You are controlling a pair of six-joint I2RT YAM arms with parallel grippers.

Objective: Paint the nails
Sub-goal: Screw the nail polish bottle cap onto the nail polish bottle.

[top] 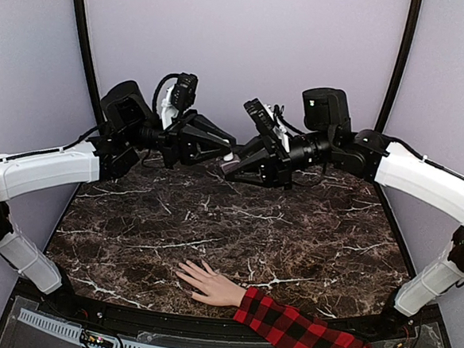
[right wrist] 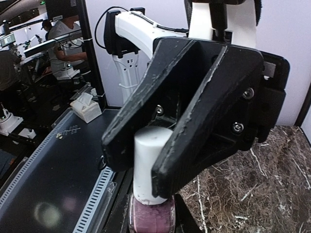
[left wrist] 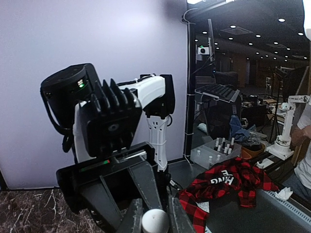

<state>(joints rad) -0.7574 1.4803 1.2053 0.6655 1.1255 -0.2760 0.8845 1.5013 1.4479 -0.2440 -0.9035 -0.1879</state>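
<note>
The pale hand (top: 208, 282) lies palm down at the table's near edge, fingers spread to the left, with a red-and-black plaid sleeve (top: 300, 332). Its nails are too small to make out. My two grippers meet high over the far middle of the table, well away from the hand. My left gripper (left wrist: 155, 221) is shut on the white cap (right wrist: 149, 162) of a polish bottle. My right gripper (right wrist: 151, 221) is shut on the bottle's purple glass body (right wrist: 151, 218) below the cap. The cap shows as a white speck (top: 230, 155) between the jaws in the top view.
The dark marble table (top: 292, 226) has purple walls behind and black posts at its corners. Off the table, the left wrist view shows a plaid shirt (left wrist: 228, 187) and a clear box of small bottles (left wrist: 218, 150). A tissue box (right wrist: 85, 107) stands on a bench.
</note>
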